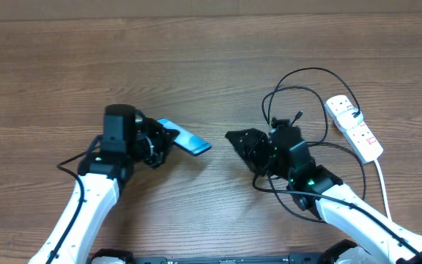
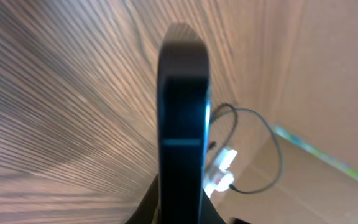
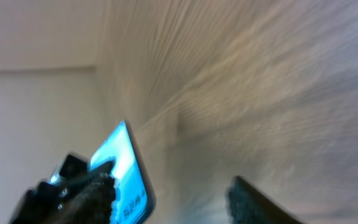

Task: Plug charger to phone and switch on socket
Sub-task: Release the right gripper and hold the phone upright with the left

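My left gripper is shut on one long side of the phone and holds it tilted above the table, its light blue screen facing up and right. In the left wrist view the phone is edge-on between the jaws. My right gripper is open and empty, just right of the phone. In the right wrist view its fingers spread wide, with the phone to the left. The black charger cable lies in loops behind my right arm. The white socket strip lies far right.
The strip's white cord runs toward the front edge at the right. The strip and a cable loop also show beyond the phone in the left wrist view. A pale wall borders the table's far side.
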Tool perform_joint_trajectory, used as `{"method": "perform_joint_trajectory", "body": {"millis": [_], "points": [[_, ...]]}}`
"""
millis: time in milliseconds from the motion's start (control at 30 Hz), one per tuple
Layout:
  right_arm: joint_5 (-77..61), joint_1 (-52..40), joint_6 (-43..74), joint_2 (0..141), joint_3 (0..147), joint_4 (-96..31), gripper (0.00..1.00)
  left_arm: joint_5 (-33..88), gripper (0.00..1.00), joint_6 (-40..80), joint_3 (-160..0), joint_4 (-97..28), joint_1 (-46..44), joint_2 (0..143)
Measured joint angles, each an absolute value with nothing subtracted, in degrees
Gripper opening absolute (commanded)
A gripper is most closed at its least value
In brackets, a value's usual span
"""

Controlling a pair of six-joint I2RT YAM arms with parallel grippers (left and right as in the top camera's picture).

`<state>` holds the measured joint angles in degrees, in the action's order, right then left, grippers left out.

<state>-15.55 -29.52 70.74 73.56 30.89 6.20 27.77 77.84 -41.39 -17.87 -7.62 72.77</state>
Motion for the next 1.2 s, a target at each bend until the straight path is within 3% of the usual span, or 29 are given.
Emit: {"method": "perform_joint_trajectory", "body": {"millis": [233,400,600,767,967,1200], "points": [[-10.4,-20.2,56.5,73.6,33.8,-12.0,0.65,39.0,0.04,68.6,-41.4,-16.4,-4.5,79.9],[-2.1,-14.2,48.3,73.9,44.0,-26.3,0.65,57.6,0.04,68.1,-41.2,3.1,-4.5,91.4],[2.4,-11.9,42.7,77.7,50.1,-25.9,0.65,72.4,0.04,74.1,-41.5,18.3,-4.5,101.5],[3.6,-11.9,38.8,88.3,55.5,-26.7,0.65,76.7,0.04,76.6,-41.5,19.1,-4.5,102.9],[4.2,-11.9,36.2,102.3,66.2,-33.3,0.44,78.3,0.04,77.8,-41.5,19.3,-4.5,102.9],[5.8,-11.9,37.3,106.4,69.4,-37.2,0.44,78.8,0.04,77.9,-41.5,19.3,-4.5,102.9]]}}
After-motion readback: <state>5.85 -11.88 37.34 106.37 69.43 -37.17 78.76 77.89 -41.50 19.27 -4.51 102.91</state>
